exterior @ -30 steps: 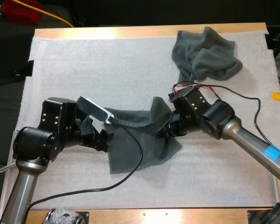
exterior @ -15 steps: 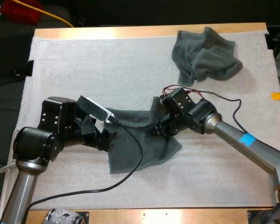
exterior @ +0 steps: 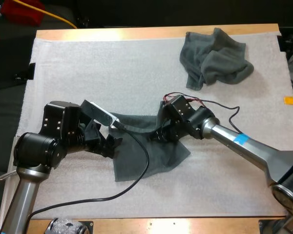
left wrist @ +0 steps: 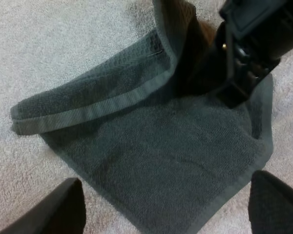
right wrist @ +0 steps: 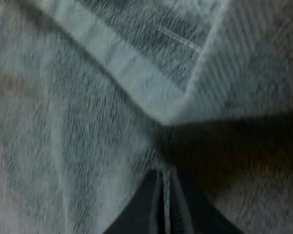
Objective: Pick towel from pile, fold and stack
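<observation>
Towel fabric is dark grey-green cloth with a waffle weave and a smooth flat hem band along each edge. The flat towel (exterior: 151, 151) lies on the near middle of the mat, roughly rectangular. Its far edge is lifted and turned over into a long flap. In the left wrist view the flat towel (left wrist: 166, 146) shows the flap as a doubled strip, running from a rounded end on the mat up to the right claw (left wrist: 237, 85).

The right claw (exterior: 158, 135) is at the raised fold near the towel's far right corner. In the right wrist view the right claw (right wrist: 164, 195) is pressed together on a thin layer of the flat towel (right wrist: 88, 122), and a strip of cloth shows between its two black fingers.

The left claw (exterior: 109, 145) sits at the towel's left edge. In the left wrist view the left claw (left wrist: 165, 195) is spread, with its fingers (left wrist: 53, 209) standing apart on either side of the near hem and clear of the cloth.

The crumpled towel (exterior: 215, 56) lies bunched in soft folds at the far right of the mat, well apart from both claws.

The mat (exterior: 88, 73) is white with a fine nubbly texture and covers most of the wooden surface (exterior: 136, 33). Light bare wood shows along the far edge.
</observation>
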